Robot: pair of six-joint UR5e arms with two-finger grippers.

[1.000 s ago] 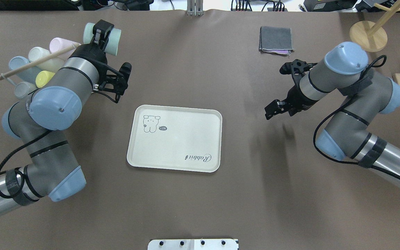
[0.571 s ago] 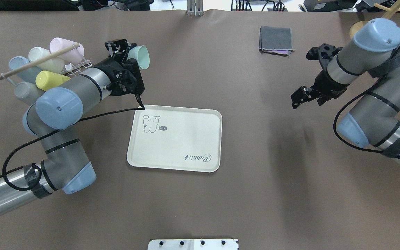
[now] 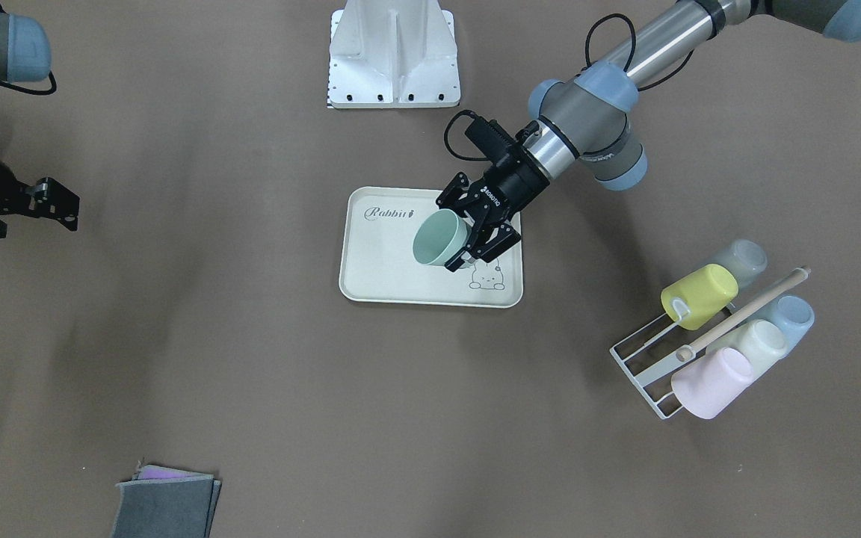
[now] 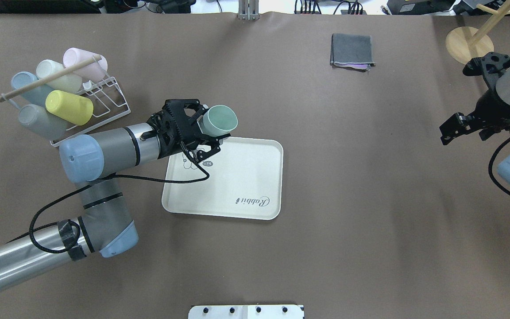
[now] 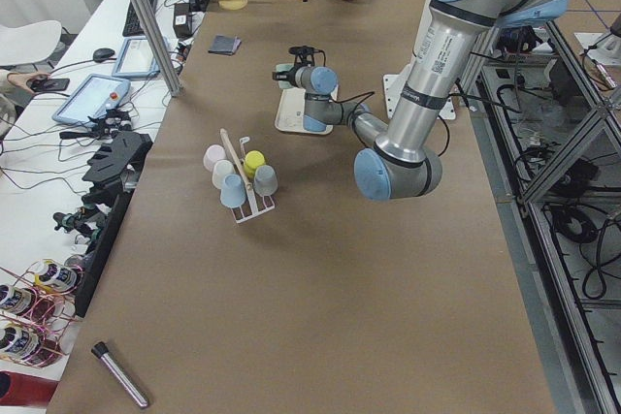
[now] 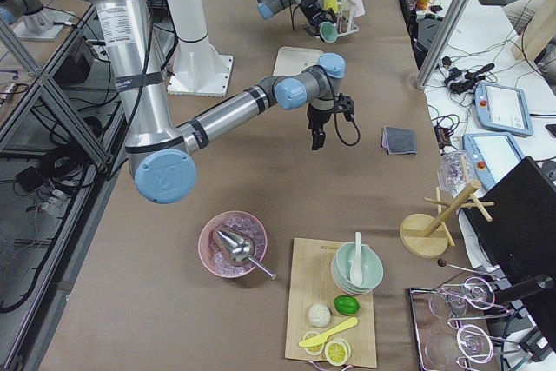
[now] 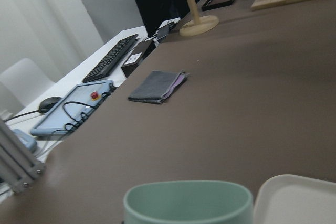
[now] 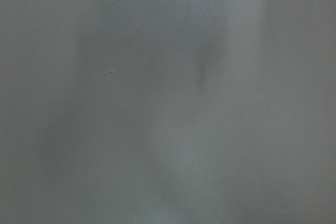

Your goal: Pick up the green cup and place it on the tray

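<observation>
My left gripper (image 4: 208, 130) is shut on the green cup (image 4: 220, 120), a mint tumbler tilted on its side with its mouth facing away from the arm. It holds the cup above the tray's (image 4: 241, 177) corner nearest the bunny drawing. In the front-facing view the gripper (image 3: 471, 228) holds the cup (image 3: 436, 239) over the cream tray (image 3: 378, 273). The left wrist view shows the cup's rim (image 7: 189, 200) and a tray corner (image 7: 302, 198). My right gripper (image 4: 452, 129) is open and empty, far to the right.
A white wire rack (image 4: 104, 95) at the far left holds several cups, among them a yellow-green one (image 4: 69, 107). A folded grey cloth (image 4: 352, 49) lies at the back. A wooden stand (image 4: 469, 44) is at the back right.
My left arm has carried the green cup from beside the rack to the right and toward the robot, to above the tray's corner. My right arm has drawn back to the right.
</observation>
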